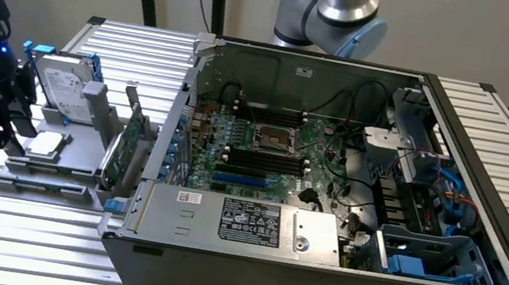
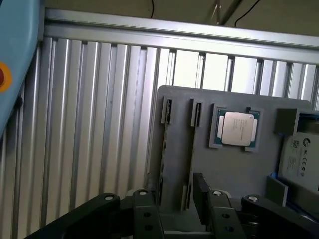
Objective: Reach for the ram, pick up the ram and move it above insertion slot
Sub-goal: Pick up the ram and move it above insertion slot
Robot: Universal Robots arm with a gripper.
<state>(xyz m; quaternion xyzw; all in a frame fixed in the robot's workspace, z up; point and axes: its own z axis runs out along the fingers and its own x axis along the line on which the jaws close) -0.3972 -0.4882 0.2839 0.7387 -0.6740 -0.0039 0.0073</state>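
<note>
1. Black gripper [image 2: 173,191] up close, fingers spread, pinching nothing.
2. Between them is what looks like the ram [image 2: 163,149], edge-on: a thin dark strip standing in the matte gray holder [image 2: 224,169].
3. Reach nearly done, I'd say; the grasp, the lift and the carry to the insertion slot [image 1: 262,160], well apart from the gripper, are all left.
4. Beyond the fingers: a square, shiny-lidded processor [image 2: 237,128], with the ribbed aluminium table [image 2: 99,124] alongside.

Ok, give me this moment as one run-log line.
phase: reach | gripper: open, empty | position: above gray parts fixture, by its two slots | CPU: seated in fixture
</note>
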